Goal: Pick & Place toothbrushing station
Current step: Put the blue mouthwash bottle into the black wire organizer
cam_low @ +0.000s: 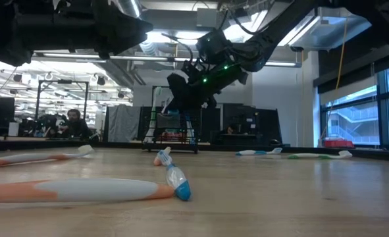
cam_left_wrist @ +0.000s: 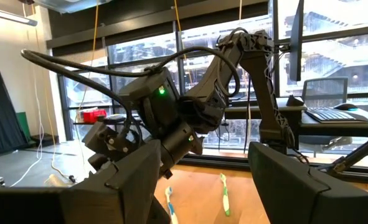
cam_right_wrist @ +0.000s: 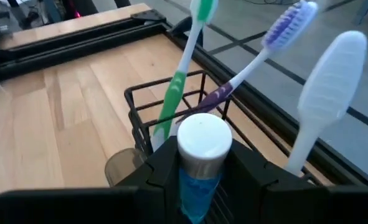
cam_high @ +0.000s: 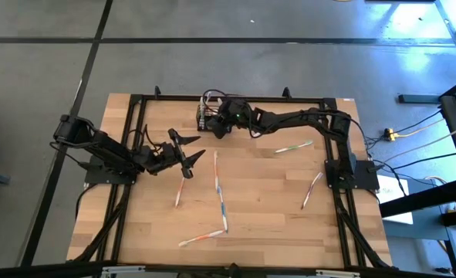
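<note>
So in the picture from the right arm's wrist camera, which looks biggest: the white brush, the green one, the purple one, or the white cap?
1. White brush, broadest, though it may just be nearer the camera.
2. Green brush and purple brush: similar slim shapes, too close to rank.
3. White cap, smallest, between the right gripper fingers.

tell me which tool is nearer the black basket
Right. The right tool is at the basket by the table's far edge, holding a blue tube over it. The left tool hangs open, apart, nearer mid-table.
</note>
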Robot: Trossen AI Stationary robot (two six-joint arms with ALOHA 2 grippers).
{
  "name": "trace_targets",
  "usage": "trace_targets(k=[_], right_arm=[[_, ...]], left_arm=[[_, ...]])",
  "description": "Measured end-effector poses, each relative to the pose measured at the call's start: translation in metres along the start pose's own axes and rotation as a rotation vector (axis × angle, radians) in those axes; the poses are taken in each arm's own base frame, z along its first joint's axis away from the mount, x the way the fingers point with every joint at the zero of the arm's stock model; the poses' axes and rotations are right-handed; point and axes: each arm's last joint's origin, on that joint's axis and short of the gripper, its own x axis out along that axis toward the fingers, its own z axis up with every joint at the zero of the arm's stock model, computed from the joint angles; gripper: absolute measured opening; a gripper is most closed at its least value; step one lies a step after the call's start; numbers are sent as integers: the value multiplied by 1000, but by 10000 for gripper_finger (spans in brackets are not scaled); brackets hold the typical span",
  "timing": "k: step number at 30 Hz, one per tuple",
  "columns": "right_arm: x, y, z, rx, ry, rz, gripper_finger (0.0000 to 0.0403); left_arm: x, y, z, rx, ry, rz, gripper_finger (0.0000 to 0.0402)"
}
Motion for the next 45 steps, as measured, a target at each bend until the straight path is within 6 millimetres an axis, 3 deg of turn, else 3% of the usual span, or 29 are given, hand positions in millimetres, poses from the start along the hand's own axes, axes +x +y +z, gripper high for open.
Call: trace_targets(k=[6, 17, 22, 31, 40, 45], right_arm=[[0, 0, 3, 48, -6, 1, 101], [-2, 6, 33, 112, 76, -86, 101], [0, 6, 32, 142, 72, -92, 101], [16, 4, 12, 156, 110, -85, 101], [16, 11, 10, 146, 125, -56, 102], [16, 13, 9, 133, 123, -71, 122]], left_arm=[[0, 0, 0, 0, 0, 0, 239], [0, 0, 0, 0, 0, 0, 239], [0, 0, 0, 0, 0, 0, 240], [0, 0, 0, 0, -1, 0, 239], [0, 0, 0, 0, -1, 0, 240], [0, 0, 0, 0, -1, 0, 240]])
